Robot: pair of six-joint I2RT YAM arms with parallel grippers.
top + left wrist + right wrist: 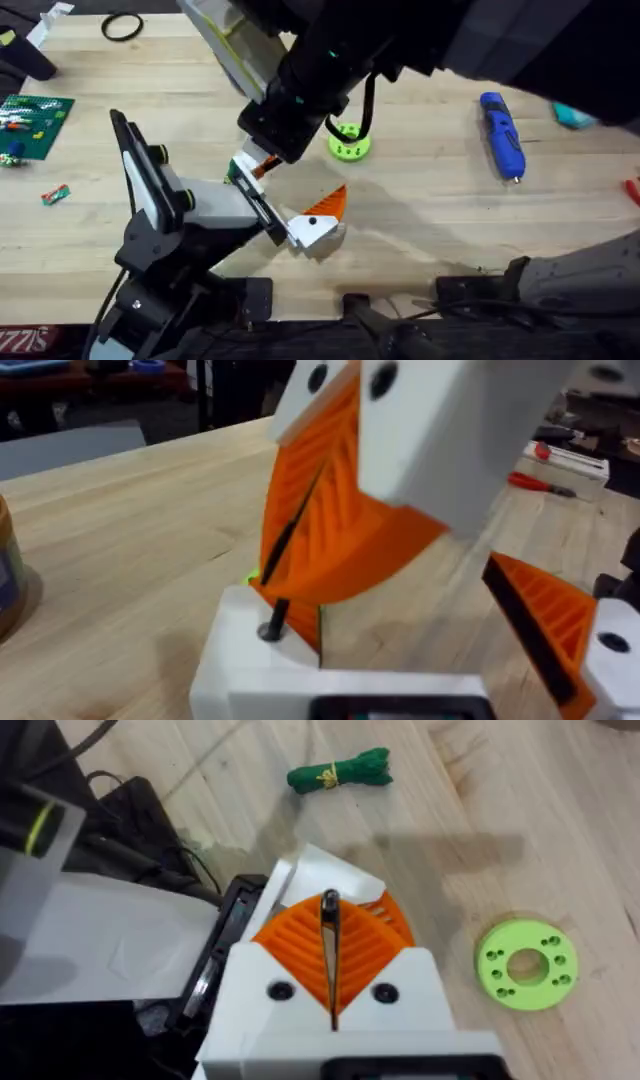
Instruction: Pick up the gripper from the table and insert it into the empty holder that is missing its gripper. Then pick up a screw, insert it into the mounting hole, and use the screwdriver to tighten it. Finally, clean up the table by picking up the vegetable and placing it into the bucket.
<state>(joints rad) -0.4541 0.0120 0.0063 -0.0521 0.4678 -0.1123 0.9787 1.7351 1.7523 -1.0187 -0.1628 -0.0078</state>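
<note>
Right gripper (330, 982), screw (329, 925) pinched, tip hidden.

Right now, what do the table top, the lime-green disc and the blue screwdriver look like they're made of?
Table top: pale wood, matte, visible grain. Lime-green disc: probably matte plastic, possibly printed, with small holes around its centre hole. Screwdriver: blue body, likely smooth plastic, with a thin metal tip.

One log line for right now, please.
step: screw insertion | right gripper: shut on screw | gripper piece: at holder end | screwdriver: on table
</note>
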